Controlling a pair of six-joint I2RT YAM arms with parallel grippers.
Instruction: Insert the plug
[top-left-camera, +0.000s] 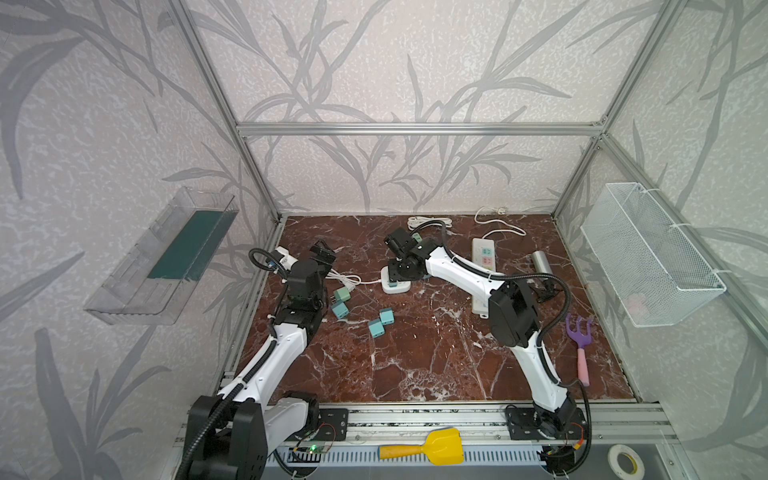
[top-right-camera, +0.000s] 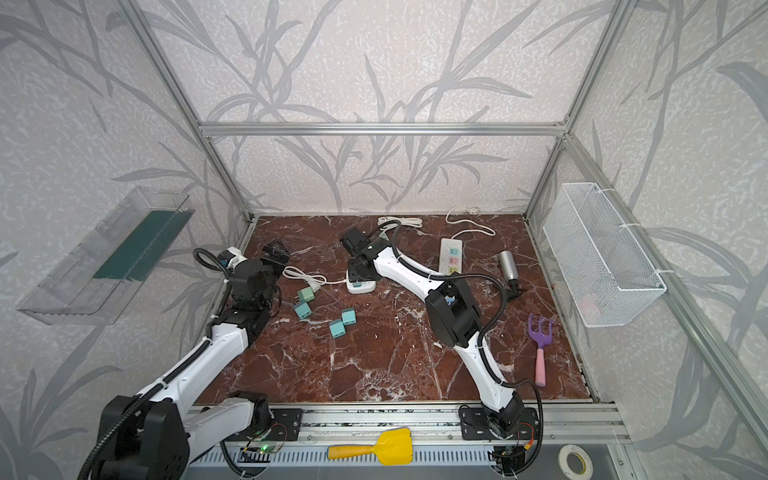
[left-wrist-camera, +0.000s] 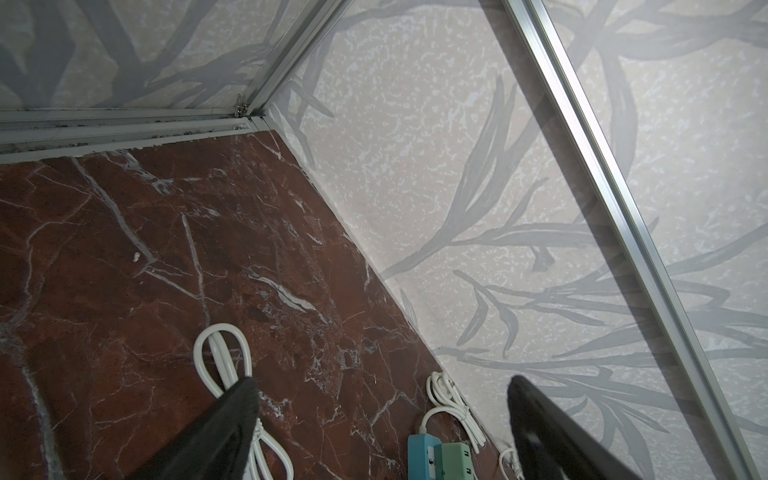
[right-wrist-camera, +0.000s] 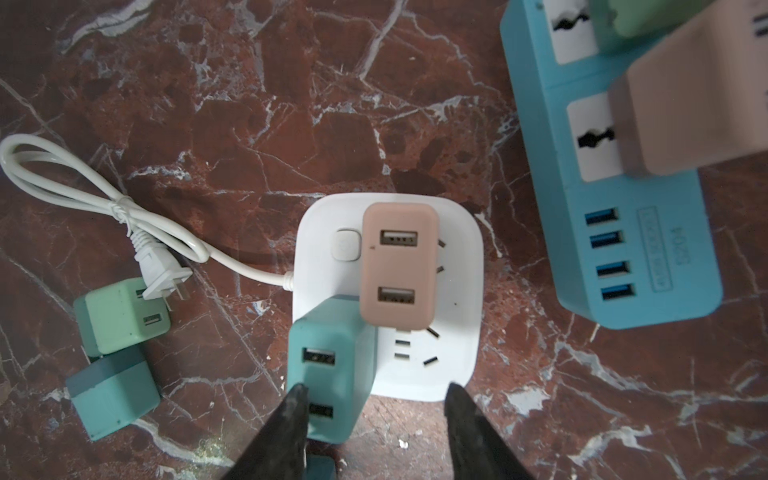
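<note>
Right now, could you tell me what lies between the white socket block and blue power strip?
Only bare marble tabletop separates white socket block from blue power strip, in the right wrist view.

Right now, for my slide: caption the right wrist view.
Fingers flank a tilted teal adapter against the white strip, beside a pink adapter.

Enclosure interior. Red-brown marble floor (top-left-camera: 415, 353) with white veins; pale walls (top-left-camera: 374, 62) printed with grey leaf sprays rise behind and beside it; aluminium frame bars (top-left-camera: 415, 129) edge it. Clear shelf (top-left-camera: 137, 282) on the wall left of the floor; white wire basket (top-left-camera: 648, 257) on the wall right. Diffuse light.
</note>
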